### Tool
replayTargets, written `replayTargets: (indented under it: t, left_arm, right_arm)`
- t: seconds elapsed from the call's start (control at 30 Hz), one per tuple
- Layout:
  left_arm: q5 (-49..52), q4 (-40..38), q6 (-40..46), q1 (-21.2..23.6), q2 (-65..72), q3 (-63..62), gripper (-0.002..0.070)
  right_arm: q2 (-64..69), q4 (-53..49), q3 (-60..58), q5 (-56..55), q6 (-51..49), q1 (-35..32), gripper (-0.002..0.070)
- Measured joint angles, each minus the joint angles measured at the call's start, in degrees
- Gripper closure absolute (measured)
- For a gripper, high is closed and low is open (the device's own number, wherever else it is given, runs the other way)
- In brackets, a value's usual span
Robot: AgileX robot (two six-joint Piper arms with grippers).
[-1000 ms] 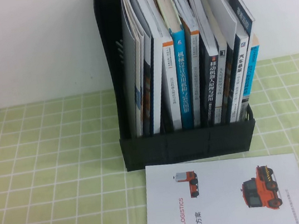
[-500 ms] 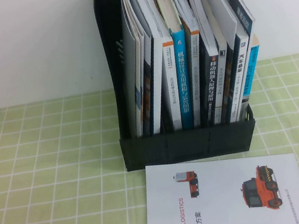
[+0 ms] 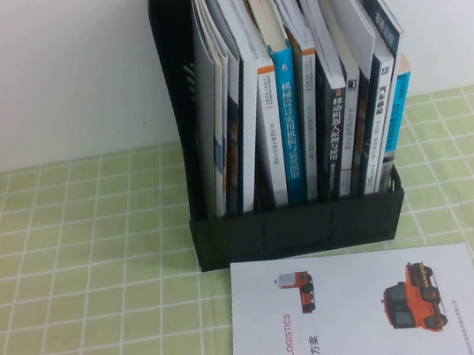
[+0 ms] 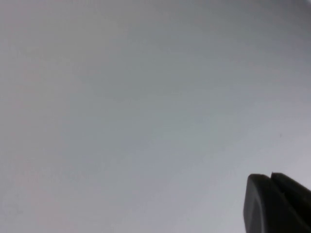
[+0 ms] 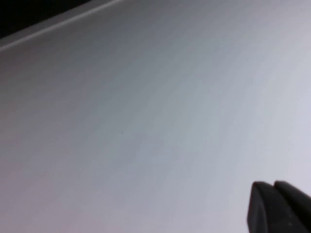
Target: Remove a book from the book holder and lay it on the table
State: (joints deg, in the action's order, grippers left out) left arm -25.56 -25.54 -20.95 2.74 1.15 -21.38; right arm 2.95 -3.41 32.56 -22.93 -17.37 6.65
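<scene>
High view shows neither arm; the left gripper [image 4: 270, 177] and right gripper [image 5: 273, 185] each show clenched tips against blank pale background. Nearest on the surface [image 3: 83, 281] lies a white brochure [image 3: 357, 320]. Behind it stands the book holder [image 3: 298, 229], with the book [image 3: 405, 103] upright in its rightmost slot, cyan spine facing forward, likely favouring the right arm.

Left end effector [image 4: 278, 204] and right end effector [image 5: 279, 206] face blank surfaces.

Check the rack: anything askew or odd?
Books in the book holder stand upright with only a slight lean; a white brochure lies flat on the table in front. Nothing spilled. Both end effectors face blank wall.
</scene>
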Motion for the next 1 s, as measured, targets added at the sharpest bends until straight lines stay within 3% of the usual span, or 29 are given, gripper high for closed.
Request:
replayTargets:
  t: [0.3,0.57,0.67,0.73,1.0]
  left_arm:
    - [33.92,10.53,2.24,0.0,20.92,-26.54,0.0677]
    - [48.11,12.03,14.1,-3.32,34.77,-29.15,0.0677]
    - [49.42,8.91,16.29,-5.56,37.68,-29.15,0.0677]
    - [49.55,5.82,22.12,-7.5,39.94,-29.28,0.0677]
    - [49.68,-22.57,60.77,-21.01,53.2,-29.53,0.0677]
  right_arm:
    - [20.21,-3.1,24.11,33.25,5.0,0.0,0.0678]
    - [32.53,-5.54,26.79,56.53,12.07,0.0,0.0678]
    - [34.89,-3.63,25.95,60.94,13.15,0.0,0.0678]
    - [36.33,-0.13,24.24,62.06,13.38,0.0,0.0678]
    - [43.69,16.06,13.97,56.69,21.98,1.44,0.0678]
